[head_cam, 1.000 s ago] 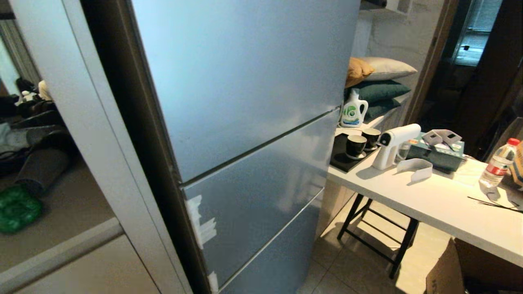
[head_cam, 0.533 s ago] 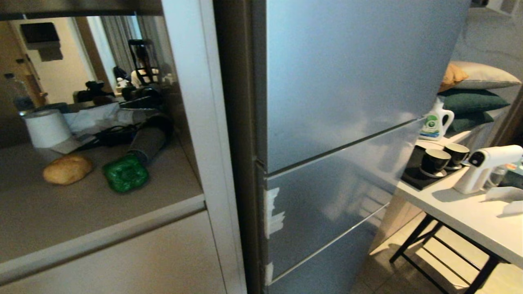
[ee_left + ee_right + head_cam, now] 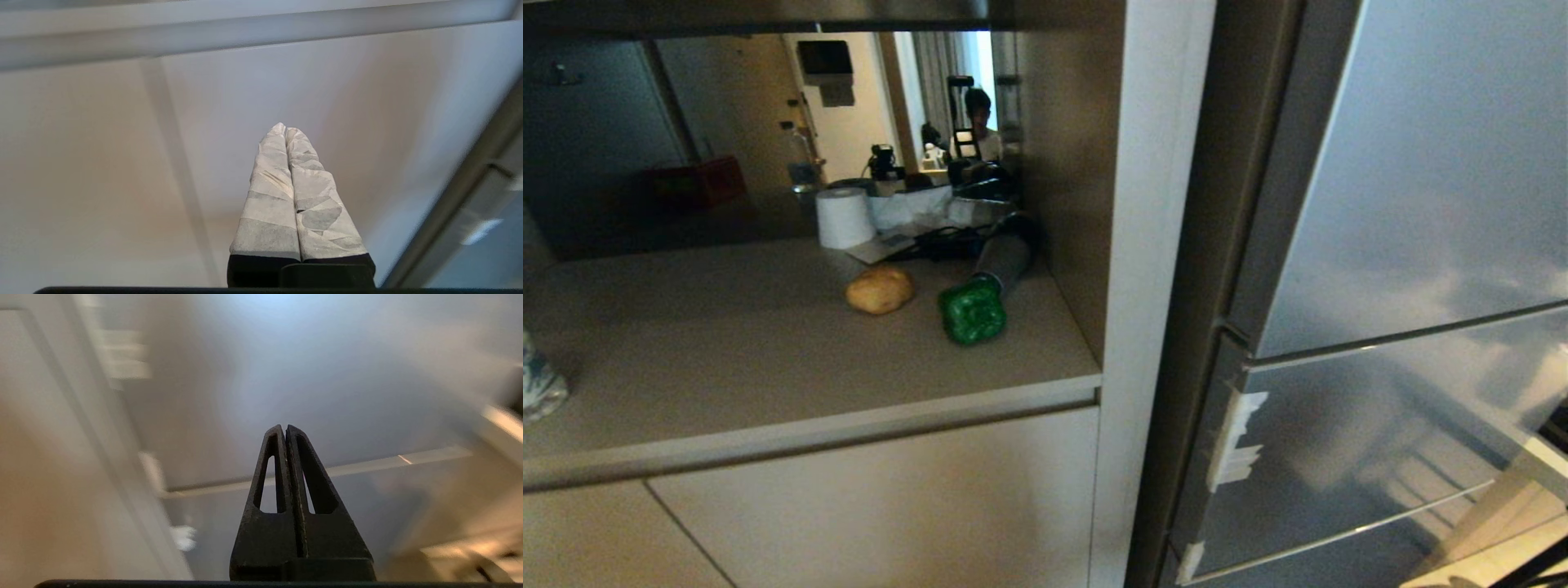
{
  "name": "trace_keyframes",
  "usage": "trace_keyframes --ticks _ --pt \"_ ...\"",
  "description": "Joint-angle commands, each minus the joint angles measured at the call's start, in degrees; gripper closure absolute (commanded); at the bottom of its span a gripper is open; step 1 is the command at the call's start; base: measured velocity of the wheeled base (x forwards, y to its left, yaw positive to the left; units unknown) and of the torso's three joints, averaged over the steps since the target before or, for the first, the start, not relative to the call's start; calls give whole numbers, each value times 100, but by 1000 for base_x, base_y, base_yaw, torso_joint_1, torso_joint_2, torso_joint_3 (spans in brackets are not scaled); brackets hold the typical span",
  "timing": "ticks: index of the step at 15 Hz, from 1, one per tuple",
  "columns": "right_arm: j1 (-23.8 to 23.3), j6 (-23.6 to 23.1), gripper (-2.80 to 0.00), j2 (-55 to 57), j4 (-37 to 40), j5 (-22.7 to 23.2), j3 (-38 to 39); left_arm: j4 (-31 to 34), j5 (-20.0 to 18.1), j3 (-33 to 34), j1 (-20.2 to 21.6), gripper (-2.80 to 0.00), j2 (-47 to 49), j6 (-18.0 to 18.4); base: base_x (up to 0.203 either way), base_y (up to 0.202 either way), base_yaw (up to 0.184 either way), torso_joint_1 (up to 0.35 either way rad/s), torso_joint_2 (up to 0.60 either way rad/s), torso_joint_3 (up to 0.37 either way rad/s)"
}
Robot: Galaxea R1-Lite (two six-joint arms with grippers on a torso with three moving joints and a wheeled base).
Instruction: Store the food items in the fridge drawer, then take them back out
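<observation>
Only the head view shows the food: one potato (image 3: 880, 290) and one pepper (image 3: 972, 312) near each other on the counter (image 3: 768, 359), left of the closed fridge (image 3: 1380, 245); left hand (image 3: 285, 130) faces cabinet doors, pressed closed, empty; right hand (image 3: 284, 428) faces the fridge, likewise closed

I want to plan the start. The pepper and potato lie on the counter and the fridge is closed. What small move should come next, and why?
Probably keep turning left, to face the food on the counter; every door is shut and no drawer shows. Pepper and potato still lie on the counter. Both tools are shut and empty.
</observation>
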Motion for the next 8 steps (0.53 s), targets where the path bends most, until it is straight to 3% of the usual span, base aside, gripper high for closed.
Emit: trace_keyframes --ticks 1,4,8 --pt "2 2 0 11 0 0 1 -3 1 62 0 0 9 4 1 -7 171 3 -2 5" --pt "2 -7 0 11 0 -9 1 -3 1 62 0 0 9 -3 2 -8 135 3 4 1" --pt "2 -59 0 11 0 18 1 -3 1 62 0 0 9 -4 0 0 0 0 0 0"
